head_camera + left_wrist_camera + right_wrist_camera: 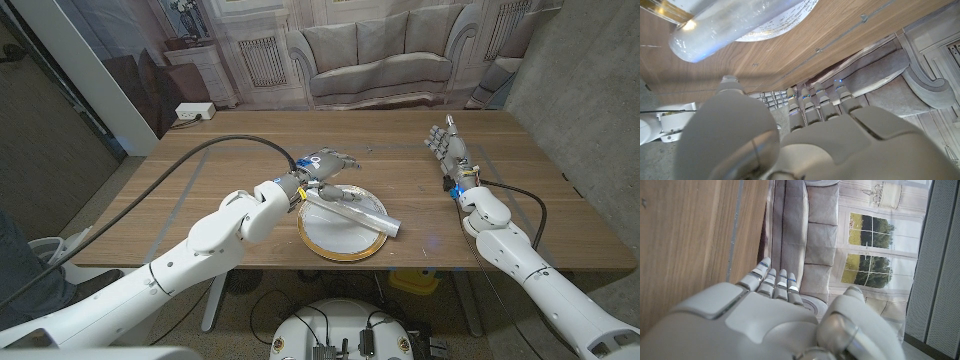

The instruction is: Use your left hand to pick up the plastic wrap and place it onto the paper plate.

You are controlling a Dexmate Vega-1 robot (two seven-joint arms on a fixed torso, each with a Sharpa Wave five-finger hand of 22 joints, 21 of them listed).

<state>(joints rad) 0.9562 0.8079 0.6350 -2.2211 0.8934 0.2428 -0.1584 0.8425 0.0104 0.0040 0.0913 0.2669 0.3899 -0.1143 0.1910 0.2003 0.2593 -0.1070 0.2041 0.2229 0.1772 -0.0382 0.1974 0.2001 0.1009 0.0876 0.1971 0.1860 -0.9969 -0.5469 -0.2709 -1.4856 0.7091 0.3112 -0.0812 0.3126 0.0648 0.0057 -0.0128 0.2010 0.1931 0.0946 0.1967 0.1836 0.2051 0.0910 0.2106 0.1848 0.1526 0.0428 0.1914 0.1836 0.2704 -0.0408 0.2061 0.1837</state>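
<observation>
Clear plastic wrap roll (352, 210) lying slantwise across white gold-rimmed paper plate (335, 243), already delivered. Left hand (325, 166) just beyond the plate's far edge, fingers spread and released. Right hand (448, 146) well apart, open, holding nothing.

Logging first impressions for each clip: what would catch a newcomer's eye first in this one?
Most striking is the plastic wrap, a shiny roll lying slantwise across the gold-rimmed paper plate near the table's front edge, one end jutting past the rim. The left hand hovers just behind the roll's far end, fingers spread. Off to the right, the right hand stands upright and holds nothing.
</observation>
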